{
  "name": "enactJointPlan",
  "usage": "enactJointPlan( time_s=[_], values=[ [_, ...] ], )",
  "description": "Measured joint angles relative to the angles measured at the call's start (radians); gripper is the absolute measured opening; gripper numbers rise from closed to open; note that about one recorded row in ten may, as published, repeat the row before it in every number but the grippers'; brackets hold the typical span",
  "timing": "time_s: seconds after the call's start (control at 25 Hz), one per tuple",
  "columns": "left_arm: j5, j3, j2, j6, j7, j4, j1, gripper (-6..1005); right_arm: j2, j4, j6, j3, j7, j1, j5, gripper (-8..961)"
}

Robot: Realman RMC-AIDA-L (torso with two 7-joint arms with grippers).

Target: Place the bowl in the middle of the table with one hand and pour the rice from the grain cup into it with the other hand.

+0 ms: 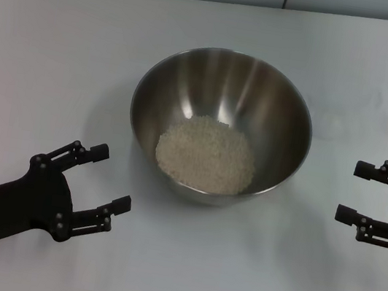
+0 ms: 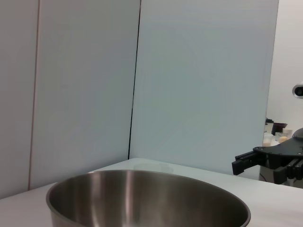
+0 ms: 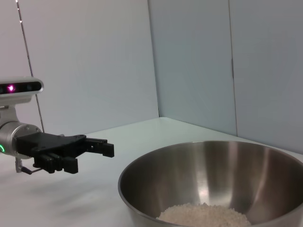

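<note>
Left gripper open, empty, nearest you; bowl with rice sits between the 2 grippers, right gripper open too.

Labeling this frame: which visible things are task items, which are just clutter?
Task items:
bowl, mid-table
rice, inside the bowl
table
left gripper, open, empty
right gripper, open, empty

Clutter:
small items far off behind the right gripper

Grain cup: not in view.

Black screw-studded left gripper, seemingly silver wrist.
</note>
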Motion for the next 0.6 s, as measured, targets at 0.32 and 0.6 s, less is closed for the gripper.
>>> enactJointPlan(
  time_s=[0.32, 0.6],
  values=[
    [0.000, 0.000, 0.003, 0.002, -0.001, 0.000, 0.000, 870, 0.000, 0.000, 0.000, 0.000, -0.001, 0.000, 0.000, 817],
    [0.000, 0.000, 0.003, 0.003, -0.002, 0.000, 0.000, 870, 0.004, 0.001, 0.000, 0.000, -0.003, 0.007, 0.003, 817]
  ],
)
